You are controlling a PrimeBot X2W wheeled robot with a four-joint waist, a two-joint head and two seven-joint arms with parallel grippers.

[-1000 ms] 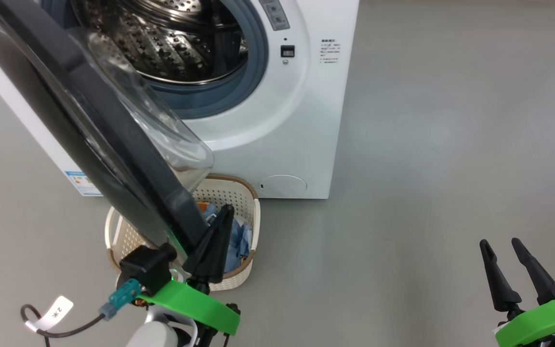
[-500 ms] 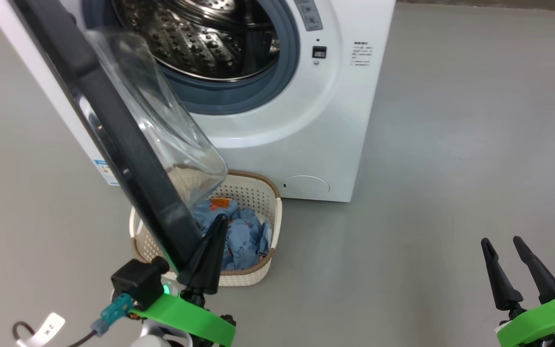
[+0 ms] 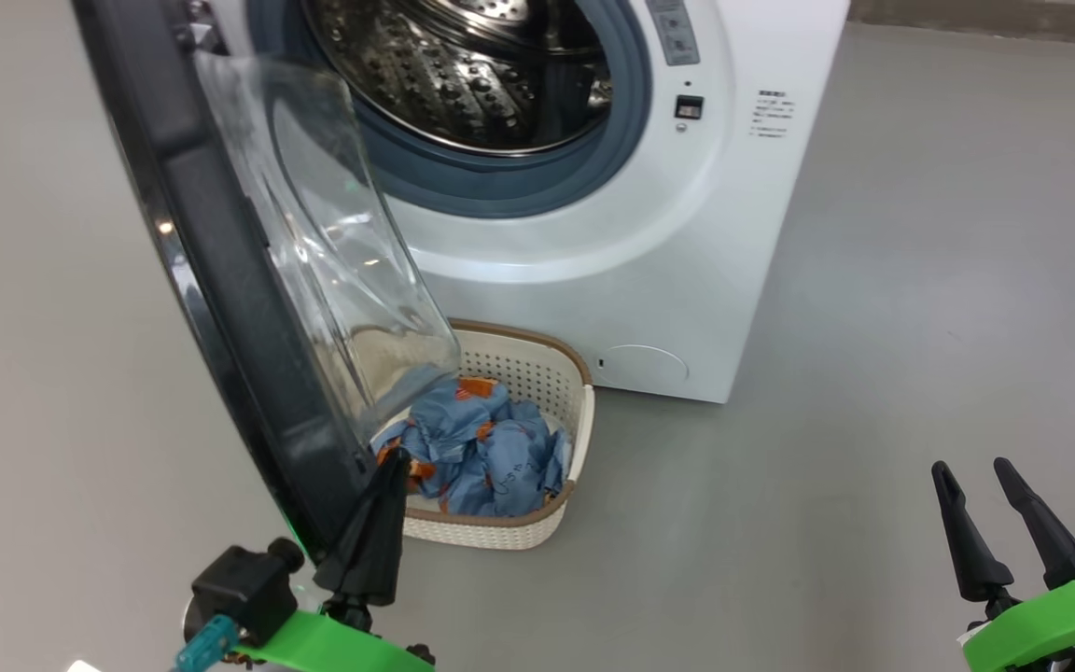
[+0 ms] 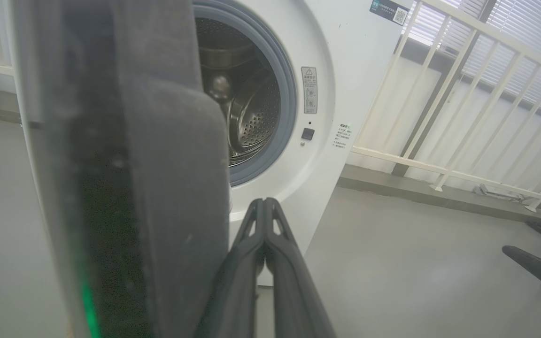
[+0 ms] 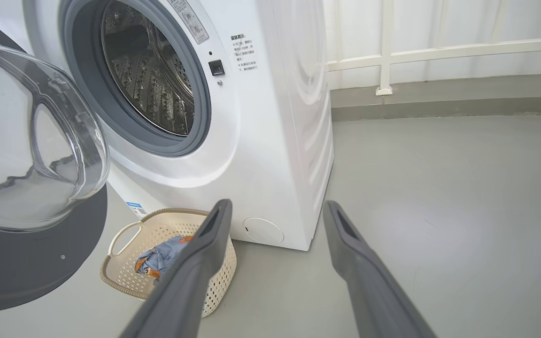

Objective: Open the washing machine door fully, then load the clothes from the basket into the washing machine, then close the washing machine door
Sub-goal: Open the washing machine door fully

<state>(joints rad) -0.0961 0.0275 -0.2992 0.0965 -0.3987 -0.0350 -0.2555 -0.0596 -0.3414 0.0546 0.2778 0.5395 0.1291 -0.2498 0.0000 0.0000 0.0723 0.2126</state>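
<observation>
The door (image 3: 220, 308) stands swung out, edge-on to the head cam. It's stiff, hinged, with a glossy rim that's probably slick, so it's better shoved at the rim than at the glass. Left hand (image 3: 396, 464) is pinched closed on nothing, tips at the rim's lower inner edge; contact looks likely but it's hard to tell. Right hand (image 3: 970, 467) hangs spread, empty. The clothes (image 3: 486, 448) are soft, light, bunched in the basket (image 3: 582, 420) by the machine (image 3: 687, 280): pinch a top fold.

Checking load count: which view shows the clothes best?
Head view: clothes heaped in the basket, seen from above. Right wrist gets a patch past its own finger. Left wrist faces the door edge and drum.
</observation>
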